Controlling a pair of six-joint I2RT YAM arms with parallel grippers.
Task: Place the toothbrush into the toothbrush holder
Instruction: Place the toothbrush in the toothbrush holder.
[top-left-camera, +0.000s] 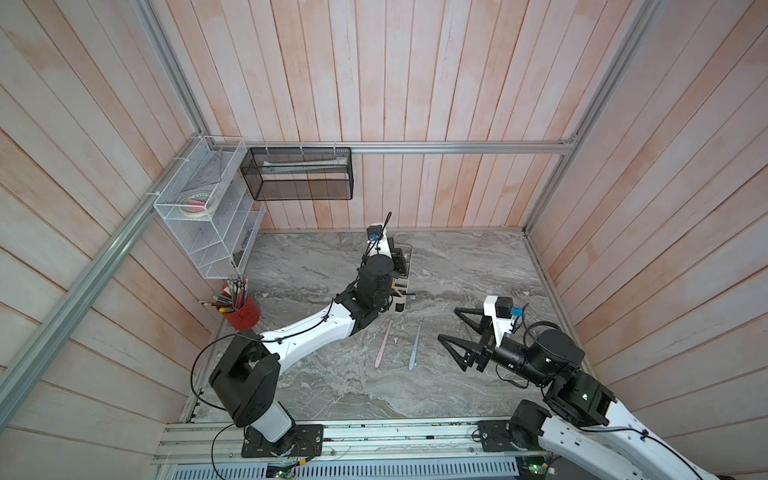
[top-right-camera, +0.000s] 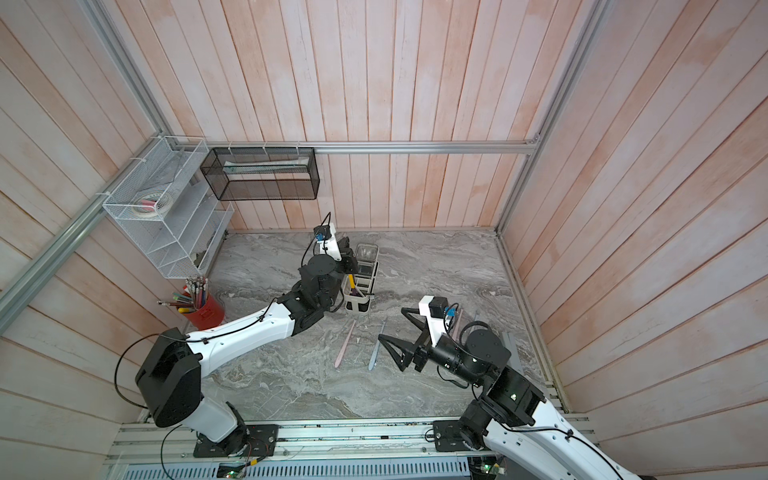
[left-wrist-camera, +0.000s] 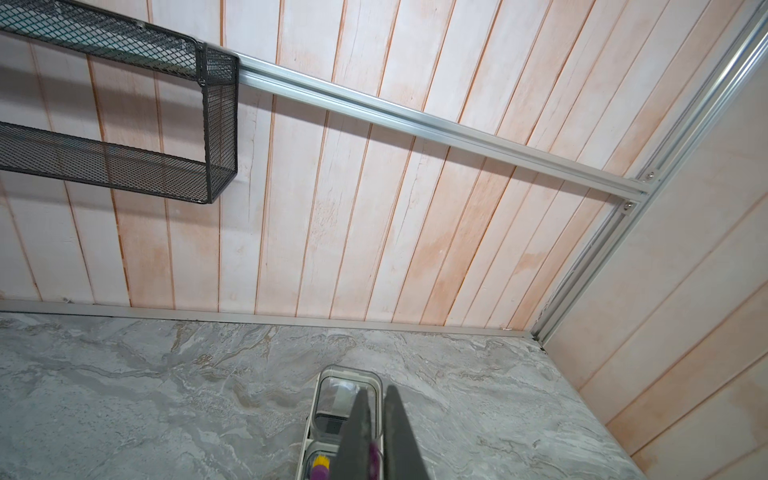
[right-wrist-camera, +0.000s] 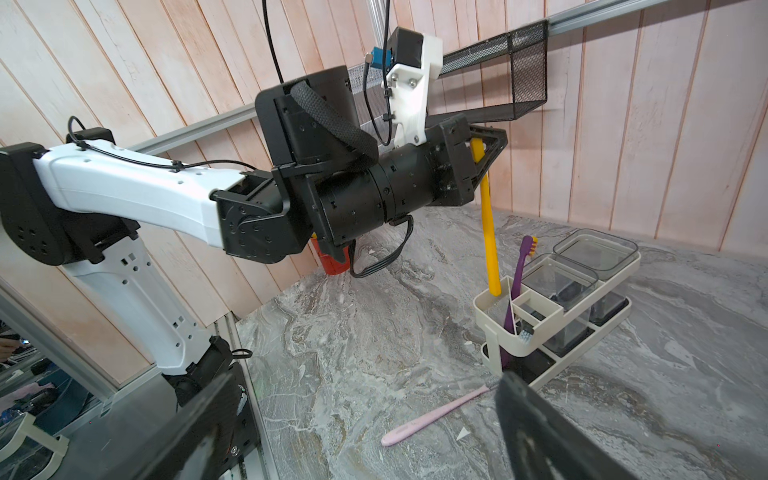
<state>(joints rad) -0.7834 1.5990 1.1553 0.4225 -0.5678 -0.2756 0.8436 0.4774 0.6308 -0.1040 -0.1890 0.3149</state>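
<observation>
- Above the near end of the toothbrush holder (right-wrist-camera: 488, 316), the left hand (right-wrist-camera: 490, 145) is clamped on the top of a yellow toothbrush (right-wrist-camera: 486, 216). The brush hangs almost upright, its lower tip at the end compartment's rim.
- A purple toothbrush (right-wrist-camera: 517, 282) stands in that same end.
- The right hand (top-left-camera: 448, 323) hovers over the bench (top-left-camera: 332, 386), spread wide and holding nothing.
- A pink toothbrush (top-left-camera: 383, 343) and a blue-grey toothbrush (top-left-camera: 415, 345) lie flat on the bench near the holder.

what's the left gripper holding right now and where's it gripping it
The left gripper is shut on the yellow toothbrush near its upper end; the lower end is at the toothbrush holder's opening. The right gripper is open and holds nothing.
</observation>
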